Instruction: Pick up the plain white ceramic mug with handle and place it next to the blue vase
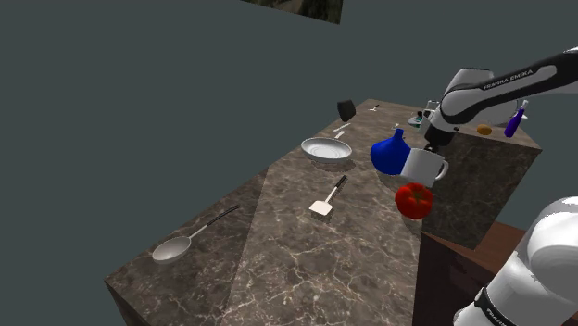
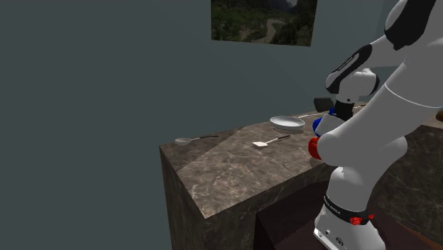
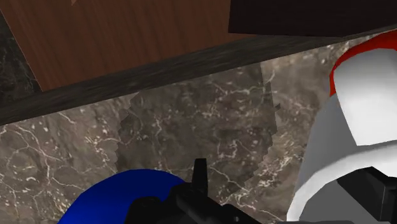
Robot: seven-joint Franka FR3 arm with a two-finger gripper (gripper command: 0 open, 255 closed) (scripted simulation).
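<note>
The white mug stands tilted on the marble counter, handle toward the shoulder view's right, between the blue vase and a red tomato. It is close against the vase. My gripper hovers just above the mug. In the wrist view the gripper is open: one finger stands over the vase, the other at the mug's open mouth, inside its rim, with the mug's wall between them. In the second exterior view the vase and the tomato peek out from behind the arm.
A white bowl, a spatula and a ladle lie further along the counter toward the shoulder view's left. A dark cup, an orange and a purple bottle stand at the back. The counter's edge runs just beyond the tomato.
</note>
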